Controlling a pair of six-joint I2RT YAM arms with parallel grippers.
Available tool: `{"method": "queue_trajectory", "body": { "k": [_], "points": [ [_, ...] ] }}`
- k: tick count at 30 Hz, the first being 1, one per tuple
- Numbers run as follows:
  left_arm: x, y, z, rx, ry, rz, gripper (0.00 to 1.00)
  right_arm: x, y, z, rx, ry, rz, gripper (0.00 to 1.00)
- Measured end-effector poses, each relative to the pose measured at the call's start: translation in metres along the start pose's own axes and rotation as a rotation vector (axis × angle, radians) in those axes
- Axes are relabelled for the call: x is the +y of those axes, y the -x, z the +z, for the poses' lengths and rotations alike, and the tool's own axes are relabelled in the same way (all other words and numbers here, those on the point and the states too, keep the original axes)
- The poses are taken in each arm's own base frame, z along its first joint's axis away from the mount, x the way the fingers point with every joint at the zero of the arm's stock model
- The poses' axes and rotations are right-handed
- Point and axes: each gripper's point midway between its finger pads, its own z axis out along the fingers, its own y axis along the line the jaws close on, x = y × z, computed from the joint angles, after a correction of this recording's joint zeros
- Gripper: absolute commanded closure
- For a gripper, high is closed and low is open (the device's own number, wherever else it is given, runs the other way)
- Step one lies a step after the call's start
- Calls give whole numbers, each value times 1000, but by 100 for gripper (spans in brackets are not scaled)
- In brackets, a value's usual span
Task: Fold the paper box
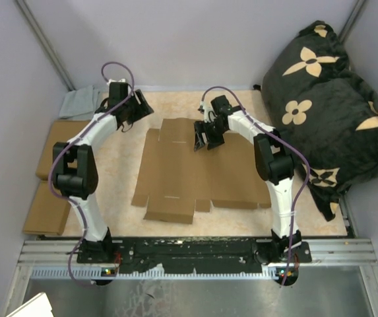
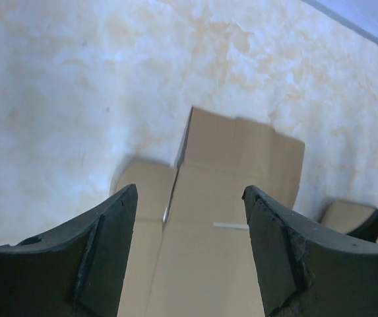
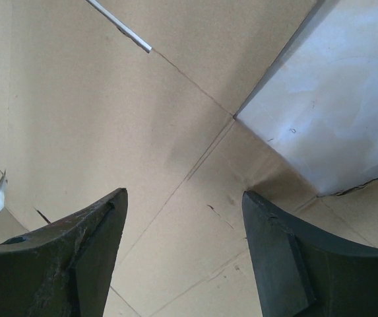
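Brown paper box [image 1: 189, 175] lies flat, unfolded, creased; left tool [image 2: 190, 191] and right tool [image 3: 185, 193] gape empty.

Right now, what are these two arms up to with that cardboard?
Two robot arms are set to fold a paper box, which lies flat and unfolded on the table. The right gripper hovers open over the sheet's far part; the left gripper hangs open just past its far left corner. Neither holds anything.

Probably a robotics lab cell: grey partition walls [image 1: 175, 39], aluminium base rail [image 1: 347, 249] (arms [image 1: 76, 175] bolted on), marbled tabletop [image 1: 175, 105].
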Motion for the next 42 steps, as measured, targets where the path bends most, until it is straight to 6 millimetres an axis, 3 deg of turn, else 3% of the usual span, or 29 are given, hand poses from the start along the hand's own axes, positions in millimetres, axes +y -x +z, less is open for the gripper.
{"method": "queue_trajectory", "body": {
  "k": [9, 13, 16, 25, 36, 42],
  "points": [
    [7, 5, 68, 37, 5, 85, 29, 0, -1, 0, 9, 10, -23, 28],
    [7, 10, 90, 44, 6, 109, 29, 0, -1, 0, 12, 18, -25, 28],
    [14, 2, 98, 72, 19, 117, 29, 0, -1, 0, 12, 22, -26, 28],
    [31, -37, 107, 173, 33, 111, 30, 0, -1, 0, 22, 25, -25, 28],
    [17, -46, 104, 196, -62, 90, 32, -1, -1, 0, 26, 36, -19, 28],
    [18, -59, 90, 238, -70, 80, 33, -1, 1, 0, 31, 43, -10, 28]
  ]
}}
